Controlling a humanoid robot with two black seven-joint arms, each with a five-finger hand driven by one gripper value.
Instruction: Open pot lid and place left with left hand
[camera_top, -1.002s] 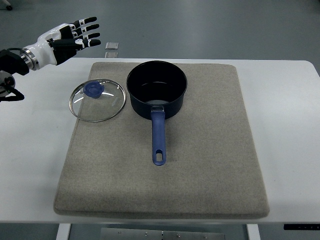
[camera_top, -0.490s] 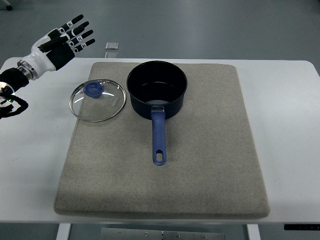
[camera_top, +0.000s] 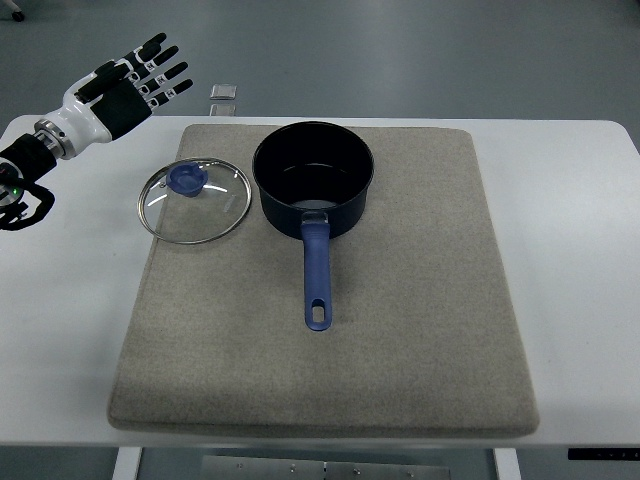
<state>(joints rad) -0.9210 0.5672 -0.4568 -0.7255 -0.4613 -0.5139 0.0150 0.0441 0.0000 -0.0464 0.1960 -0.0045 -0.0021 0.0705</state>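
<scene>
A dark blue pot (camera_top: 313, 178) with a blue handle stands uncovered on the grey mat (camera_top: 400, 330). Its glass lid (camera_top: 194, 200) with a blue knob lies flat to the pot's left, overlapping the mat's left edge. My left hand (camera_top: 135, 80) is raised above the table's far left corner, fingers spread and empty, well apart from the lid.
The mat lies on a white table (camera_top: 580, 250). A small clear square object (camera_top: 224, 92) lies on the floor beyond the table's far edge.
My left hand has drawn back to the left and up, away from the lid, and tilted its fingers upward. Lid and pot have not moved.
</scene>
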